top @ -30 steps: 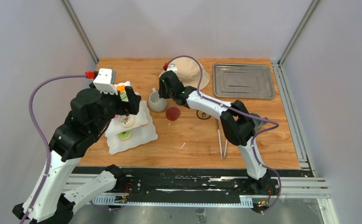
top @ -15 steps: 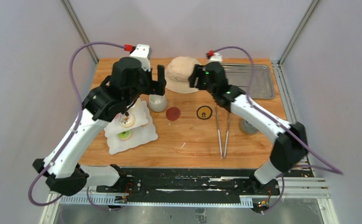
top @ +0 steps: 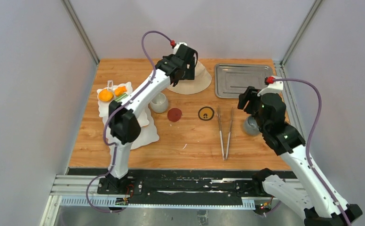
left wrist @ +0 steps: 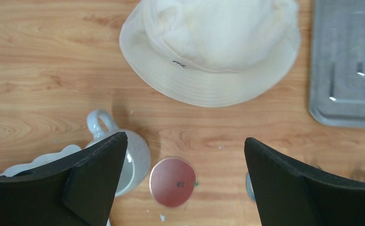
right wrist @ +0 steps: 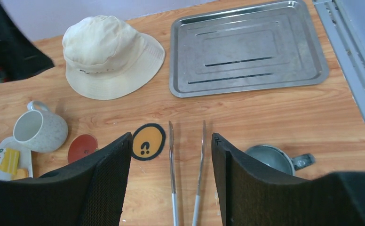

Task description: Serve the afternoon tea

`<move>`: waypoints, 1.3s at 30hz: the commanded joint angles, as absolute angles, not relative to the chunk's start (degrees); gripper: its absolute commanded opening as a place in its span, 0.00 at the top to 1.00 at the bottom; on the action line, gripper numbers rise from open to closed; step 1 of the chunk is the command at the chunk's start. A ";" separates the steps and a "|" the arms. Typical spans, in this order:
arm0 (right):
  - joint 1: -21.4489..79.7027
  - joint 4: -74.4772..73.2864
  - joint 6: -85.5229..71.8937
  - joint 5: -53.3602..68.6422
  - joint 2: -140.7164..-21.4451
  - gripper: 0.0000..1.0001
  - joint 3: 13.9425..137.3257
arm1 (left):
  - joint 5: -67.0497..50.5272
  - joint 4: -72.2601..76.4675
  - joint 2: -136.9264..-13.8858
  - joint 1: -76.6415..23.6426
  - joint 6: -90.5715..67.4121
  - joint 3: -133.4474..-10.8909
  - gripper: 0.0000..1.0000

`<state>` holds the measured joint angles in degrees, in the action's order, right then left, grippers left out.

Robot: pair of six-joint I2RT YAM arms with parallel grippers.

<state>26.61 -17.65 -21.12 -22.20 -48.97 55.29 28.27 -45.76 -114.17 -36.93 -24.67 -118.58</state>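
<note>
The white wavy-edged stand sits at the left with orange pastries on its top tier. The left arm hides its lower tiers. A white mug stands beside it. The grey mug is on the right. My left gripper hangs open high over the beige hat. In the left wrist view the left gripper holds nothing, with the white mug below. My right gripper is open and empty above the grey mug; the right gripper frames the tongs lying far below.
A metal tray lies at the back right. A red coaster and a yellow coaster lie mid-table, and long tongs lie to their right. Walls and rails close in the table's sides.
The left arm swung from over the stand out to the hat at the back. The right arm drew back from the white mug to the right side, and its jaws opened.
</note>
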 commanded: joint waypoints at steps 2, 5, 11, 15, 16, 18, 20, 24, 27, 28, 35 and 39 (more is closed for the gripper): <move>26.28 -23.60 -17.30 -24.92 -45.80 0.39 53.28 | 30.63 -50.45 -123.32 -31.92 -33.48 -125.49 0.02; 26.28 -24.61 -17.12 -23.25 -46.32 0.39 53.08 | 31.07 -50.68 -124.75 -29.22 -36.45 -123.70 0.04; 26.28 -24.63 -16.63 -20.83 -48.64 0.39 52.14 | 32.65 -48.53 -123.48 -27.41 -37.57 -117.85 0.08; 26.28 -24.61 -16.79 -19.51 -49.77 0.40 52.16 | 30.83 -46.56 -121.95 -25.31 -37.51 -112.68 0.12; 26.28 -24.50 -16.85 -19.31 -49.87 0.40 52.06 | 30.74 -46.16 -121.42 -24.94 -37.41 -111.54 0.13; 26.28 -24.19 -16.68 -18.86 -50.25 0.41 51.82 | 30.75 -45.04 -120.19 -24.47 -37.29 -109.12 0.17; 26.28 -24.02 -16.57 -18.49 -51.04 0.41 51.77 | 30.89 -43.81 -119.13 -24.15 -37.22 -106.68 0.18; 26.28 -24.00 -16.61 -17.15 -52.71 0.42 51.56 | 30.70 -42.68 -118.61 -23.57 -37.09 -104.77 0.18; 26.28 -24.21 -17.10 -16.40 -53.08 0.43 51.30 | 29.62 -41.44 -118.84 -23.10 -36.84 -103.74 0.19; 26.27 -24.18 -17.27 -16.33 -53.02 0.43 51.06 | 28.95 -41.16 -119.09 -22.73 -36.97 -103.60 0.20; 26.28 -24.68 -17.34 -16.88 -52.49 0.43 50.13 | 24.22 -39.76 -121.11 -21.03 -36.91 -103.81 0.35; 26.28 -24.71 -17.34 -16.96 -52.30 0.44 49.85 | 23.50 -39.67 -121.82 -20.92 -36.72 -104.32 0.40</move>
<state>26.61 -24.36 -17.45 -16.91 -53.15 50.72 24.75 -41.25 -120.92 -21.17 -36.42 -104.01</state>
